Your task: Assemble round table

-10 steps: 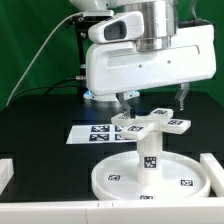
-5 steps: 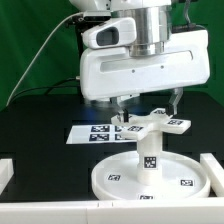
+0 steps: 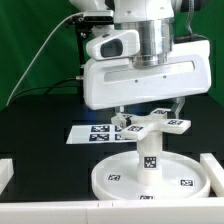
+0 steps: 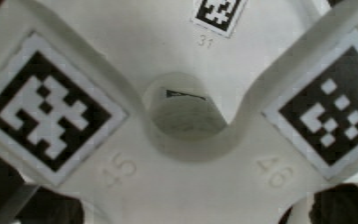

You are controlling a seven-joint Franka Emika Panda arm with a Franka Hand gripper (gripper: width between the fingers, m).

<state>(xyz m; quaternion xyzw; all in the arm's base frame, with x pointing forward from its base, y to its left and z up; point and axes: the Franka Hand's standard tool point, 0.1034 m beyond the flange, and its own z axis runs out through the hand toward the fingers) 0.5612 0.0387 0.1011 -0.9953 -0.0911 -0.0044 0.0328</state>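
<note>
**Lead:** Gripper point(image 3: 147, 117) first: your fingers straddle the cross base point(image 3: 152, 125) at its hub, one finger showing on each side. They are open, not clamped on it. Over the last second the arm's big white housing has come down a little in the exterior view.

**Operator:** And the parts, biggest down?

**Lead:** You have the round disc point(image 3: 115, 178) lying flat at the front, between the white rails. The short post point(image 3: 148, 153) stands upright at the disc's middle. The cross base sits on top of that post, arms level, and the wrist view looks straight down onto the notch between two of its arms, with tags on the arms around it.

**Operator:** So what does the move down tell me?

**Lead:** My judgement: you are poised around the base on the post, not turning it. Nothing has tilted, but the final joint isn't being turned right now.
</note>
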